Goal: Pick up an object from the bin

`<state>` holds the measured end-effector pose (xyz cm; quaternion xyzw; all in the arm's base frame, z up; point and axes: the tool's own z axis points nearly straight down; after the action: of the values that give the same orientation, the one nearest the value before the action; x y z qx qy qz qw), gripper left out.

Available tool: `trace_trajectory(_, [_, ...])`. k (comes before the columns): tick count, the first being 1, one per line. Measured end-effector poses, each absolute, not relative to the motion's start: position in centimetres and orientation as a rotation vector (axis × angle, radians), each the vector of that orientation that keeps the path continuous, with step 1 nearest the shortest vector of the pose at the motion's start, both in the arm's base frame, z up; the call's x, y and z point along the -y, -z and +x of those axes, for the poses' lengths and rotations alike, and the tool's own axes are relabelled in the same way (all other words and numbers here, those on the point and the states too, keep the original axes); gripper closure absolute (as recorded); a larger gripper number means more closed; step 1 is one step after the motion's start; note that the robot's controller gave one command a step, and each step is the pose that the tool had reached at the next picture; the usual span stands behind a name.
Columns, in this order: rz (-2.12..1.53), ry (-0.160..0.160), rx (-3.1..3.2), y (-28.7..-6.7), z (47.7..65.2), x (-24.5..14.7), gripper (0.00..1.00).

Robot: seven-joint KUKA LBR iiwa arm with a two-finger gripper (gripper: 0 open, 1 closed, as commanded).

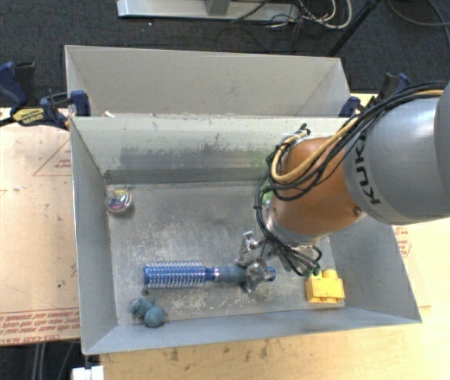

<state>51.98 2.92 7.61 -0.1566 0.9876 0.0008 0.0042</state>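
Seemingly at the grasping step, the pincer [253,269] is down at the handle end of the blue hairbrush [179,275], its opening impossible to tell; next should come a firm close, then a lift.

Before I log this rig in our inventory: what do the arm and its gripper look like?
The arm is a thick, rounded silver-grey link with dark KUKA lettering. Its wrist carries a smooth orange dome-shaped cover, with black and cream cables looped over it. Below sits a small metallic gripper.
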Motion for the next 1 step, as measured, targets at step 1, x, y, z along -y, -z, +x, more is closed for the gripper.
trace_trajectory(1, [-0.495, 0.001, -3.094, -19.44, 51.22, -2.45, 1.0])
